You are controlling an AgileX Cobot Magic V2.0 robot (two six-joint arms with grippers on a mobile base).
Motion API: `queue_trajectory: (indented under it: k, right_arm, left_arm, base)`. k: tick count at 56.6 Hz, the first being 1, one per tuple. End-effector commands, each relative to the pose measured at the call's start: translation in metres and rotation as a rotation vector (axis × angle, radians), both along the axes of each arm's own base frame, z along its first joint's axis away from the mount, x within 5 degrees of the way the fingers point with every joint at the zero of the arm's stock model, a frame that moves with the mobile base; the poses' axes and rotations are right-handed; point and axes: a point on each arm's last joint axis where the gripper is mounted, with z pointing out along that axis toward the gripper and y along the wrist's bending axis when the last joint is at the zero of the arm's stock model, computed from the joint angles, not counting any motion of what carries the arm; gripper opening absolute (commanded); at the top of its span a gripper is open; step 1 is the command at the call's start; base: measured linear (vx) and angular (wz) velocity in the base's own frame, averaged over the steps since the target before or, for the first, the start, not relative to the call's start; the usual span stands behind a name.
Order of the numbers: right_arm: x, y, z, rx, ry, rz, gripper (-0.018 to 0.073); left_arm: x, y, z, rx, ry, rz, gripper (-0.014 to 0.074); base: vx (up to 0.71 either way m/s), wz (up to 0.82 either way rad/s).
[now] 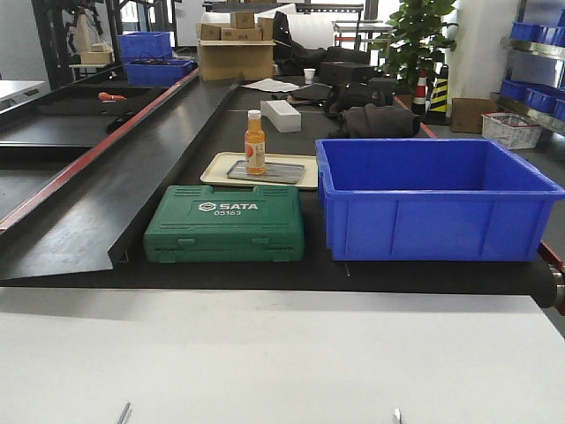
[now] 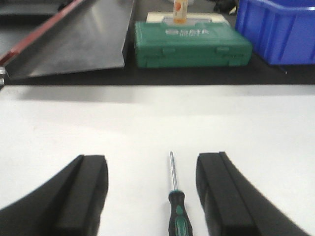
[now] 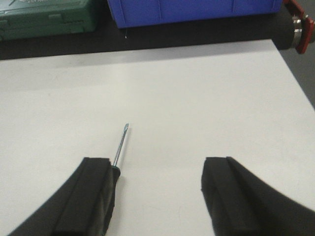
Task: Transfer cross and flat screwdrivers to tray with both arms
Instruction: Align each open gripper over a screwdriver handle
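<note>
Both my jaws open, empty. Left gripper straddles screwdriver 1 on worktop: descend, pinch handle. Right gripper off-centre, screwdriver 2 under 1 finger: recentre before closing.

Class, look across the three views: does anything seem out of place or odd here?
A bottle of orange liquid stands upright on the grey tray, the drop-off spot. The right tool sits off-centre: its screwdriver runs under one finger.
</note>
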Motion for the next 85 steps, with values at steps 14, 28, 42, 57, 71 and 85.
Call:
queue_trajectory:
  k: [14,28,42,57,71,85]
  right_arm:
    - [0.018,0.003,0.007,0.07,0.016,-0.007,0.0536]
    - [0.018,0.003,0.008,0.071,0.006,-0.008,0.0529]
    - [0.016,0.003,0.004,0.07,0.055,-0.005,0.0529]
    - [0.014,0.004,-0.001,0.067,0.115,-0.002,0.0529]
    - [0.013,0.004,-0.001,0.064,0.125,-0.001,0.0529]
    - [0.007,0.004,-0.009,0.023,0.23,0.022,0.0529]
  left_arm:
    - [0.063,-0.007,0.033,0.003,0.223,-0.017,0.0542]
    - [0.134,-0.022,0.034,0.022,0.478,-0.078,0.0542]
    - [0.187,-0.045,-0.013,0.036,0.708,-0.147,0.0542]
    - [0.212,-0.048,-0.071,-0.004,0.865,-0.088,0.0542]
    - [0.217,-0.048,-0.1,0.008,0.928,-0.083,0.054]
    - [0.223,-0.048,-0.109,0.011,0.9,-0.075,0.054]
  base:
    - [0.0,0.0]
    - [0.0,0.0]
    - [0.0,0.0]
    - [0.0,0.0]
    - [0.0,0.0]
    - [0.0,0.0]
